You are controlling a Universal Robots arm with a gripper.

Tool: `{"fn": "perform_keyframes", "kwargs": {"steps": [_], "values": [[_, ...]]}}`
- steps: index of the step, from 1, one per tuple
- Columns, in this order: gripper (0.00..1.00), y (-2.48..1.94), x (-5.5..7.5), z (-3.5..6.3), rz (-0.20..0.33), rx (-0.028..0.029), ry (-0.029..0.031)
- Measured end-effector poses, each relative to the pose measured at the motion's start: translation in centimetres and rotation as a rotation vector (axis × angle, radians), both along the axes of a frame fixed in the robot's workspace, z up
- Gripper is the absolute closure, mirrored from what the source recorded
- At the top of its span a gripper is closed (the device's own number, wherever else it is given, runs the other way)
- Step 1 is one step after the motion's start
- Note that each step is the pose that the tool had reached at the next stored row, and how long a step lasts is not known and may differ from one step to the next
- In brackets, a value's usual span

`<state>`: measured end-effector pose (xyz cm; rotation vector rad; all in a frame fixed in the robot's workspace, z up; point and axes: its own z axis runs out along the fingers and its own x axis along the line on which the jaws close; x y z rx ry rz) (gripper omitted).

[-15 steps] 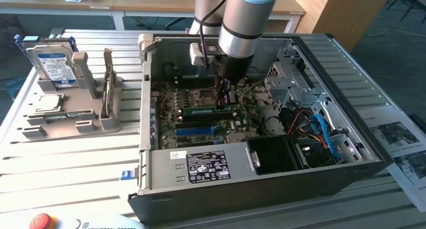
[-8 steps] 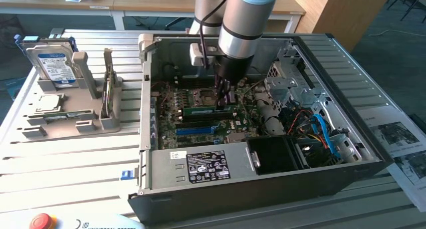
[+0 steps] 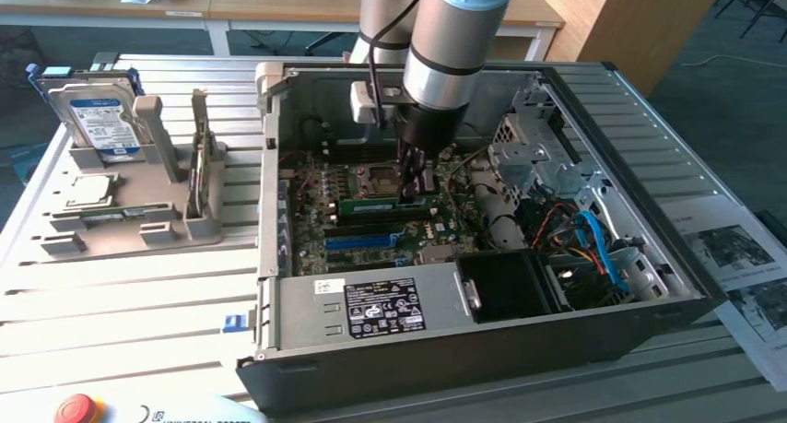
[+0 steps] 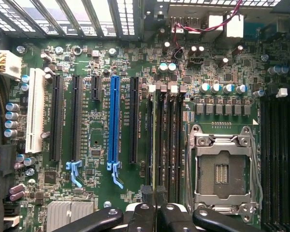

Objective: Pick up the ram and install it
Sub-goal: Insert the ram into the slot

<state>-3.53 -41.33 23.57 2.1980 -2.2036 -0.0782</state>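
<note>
The ram (image 3: pixel 372 204) is a long green stick standing on edge along a memory slot of the motherboard, inside the open computer case (image 3: pixel 430 349). My gripper (image 3: pixel 415 191) reaches straight down into the case and is shut on the stick's end toward the exterior view's right. In the wrist view the ram (image 4: pixel 155 140) appears edge-on as a thin strip between the black memory slots. It runs out from between the black fingers (image 4: pixel 144 212) of the gripper (image 4: pixel 155 195). The fingers hide how deep the stick sits in the slot.
An empty processor socket (image 4: pixel 222 169) lies beside the memory slots, and a blue slot (image 4: pixel 115 121) on their other side. The power supply (image 3: pixel 369 308) and cables (image 3: pixel 591 243) crowd the case. A grey holder (image 3: pixel 123 211) with a hard drive (image 3: pixel 99 110) stands at the exterior view's left.
</note>
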Motion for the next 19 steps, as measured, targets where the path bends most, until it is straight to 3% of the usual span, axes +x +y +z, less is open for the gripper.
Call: {"fn": "perform_keyframes", "kwargs": {"steps": [19], "values": [[0.88,-0.13,0.00,-0.24,-0.001,0.0008,-0.0002]]}}
